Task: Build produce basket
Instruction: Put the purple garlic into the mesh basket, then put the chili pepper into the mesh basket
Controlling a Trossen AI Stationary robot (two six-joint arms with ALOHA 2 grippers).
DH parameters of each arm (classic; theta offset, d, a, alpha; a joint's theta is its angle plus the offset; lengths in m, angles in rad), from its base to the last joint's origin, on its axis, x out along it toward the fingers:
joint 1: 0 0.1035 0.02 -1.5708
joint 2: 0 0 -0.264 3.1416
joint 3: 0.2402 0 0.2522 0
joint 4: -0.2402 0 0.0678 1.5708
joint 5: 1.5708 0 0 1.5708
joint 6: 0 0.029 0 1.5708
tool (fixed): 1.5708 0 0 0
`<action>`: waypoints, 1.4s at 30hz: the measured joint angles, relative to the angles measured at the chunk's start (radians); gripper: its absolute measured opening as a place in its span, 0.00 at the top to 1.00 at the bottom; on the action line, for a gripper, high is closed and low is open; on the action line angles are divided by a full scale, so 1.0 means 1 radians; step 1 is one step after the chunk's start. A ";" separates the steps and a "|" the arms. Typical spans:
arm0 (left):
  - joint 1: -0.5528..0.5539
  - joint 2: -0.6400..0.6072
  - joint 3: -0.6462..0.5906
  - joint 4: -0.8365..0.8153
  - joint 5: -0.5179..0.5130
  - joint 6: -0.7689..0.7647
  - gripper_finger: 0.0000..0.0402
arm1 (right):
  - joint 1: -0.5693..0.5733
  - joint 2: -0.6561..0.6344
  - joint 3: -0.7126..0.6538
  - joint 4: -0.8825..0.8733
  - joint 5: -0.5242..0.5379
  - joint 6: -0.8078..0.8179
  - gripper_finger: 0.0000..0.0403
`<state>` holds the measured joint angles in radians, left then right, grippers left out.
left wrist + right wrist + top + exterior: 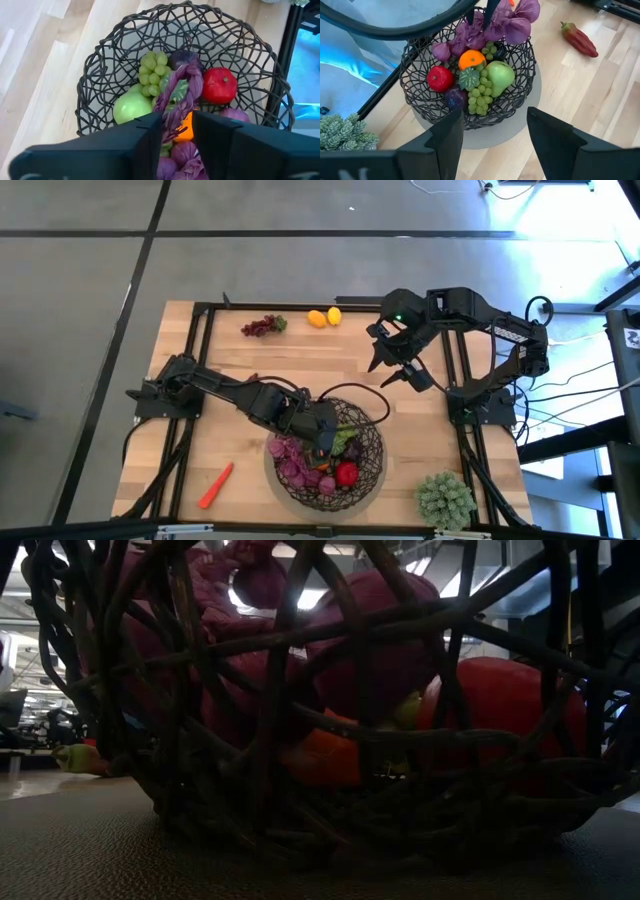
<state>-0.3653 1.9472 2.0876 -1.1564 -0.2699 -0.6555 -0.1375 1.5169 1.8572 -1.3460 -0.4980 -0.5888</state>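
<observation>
- Basket (372, 442) of dark woven wire at the near middle of the wooden table (230, 370), on a pale round mat.
- Inside it: red apple (218, 85), green grape bunch (152, 72), green pear-shaped fruit (131, 106), orange (472, 59) and purple knotted pieces (187, 92).
- Left gripper (176, 131) low over the basket's left part, fingers (150, 137) parted only narrowly on either side of a purple knotted strand; cannot tell whether gripping it or letting go.
- Right gripper (398, 370) hanging above the table at far right, just beyond the basket, fingers spread apart and empty.
- Outside the basket: purple grape bunch (262, 326) and two yellow lemons (325, 317) along the far edge, an orange-red carrot (216, 485) near left.
- Pale green spiky plant (445, 498) at the near right corner.
</observation>
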 joint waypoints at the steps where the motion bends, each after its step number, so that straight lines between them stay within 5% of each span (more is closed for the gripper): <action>1: 0.001 0.000 0.000 0.000 0.000 0.001 0.76 | -0.001 0.000 0.000 0.000 0.000 -0.002 0.48; 17: -0.021 -0.047 0.000 -0.025 -0.040 0.082 0.75 | -0.001 0.000 0.000 -0.007 0.034 -0.025 0.48; 30: 0.000 -0.134 0.006 -0.193 -0.270 -0.026 0.75 | -0.005 -0.075 -0.001 -0.010 0.085 -0.024 0.48; 42: 0.173 -0.198 0.006 -0.420 -0.343 -0.199 0.75 | -0.193 -0.104 -0.049 0.008 0.070 -0.021 0.48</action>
<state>-0.1927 1.7493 2.0933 -1.5764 -0.6129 -0.8548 -0.3301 1.4133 1.8081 -1.3376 -0.4282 -0.6095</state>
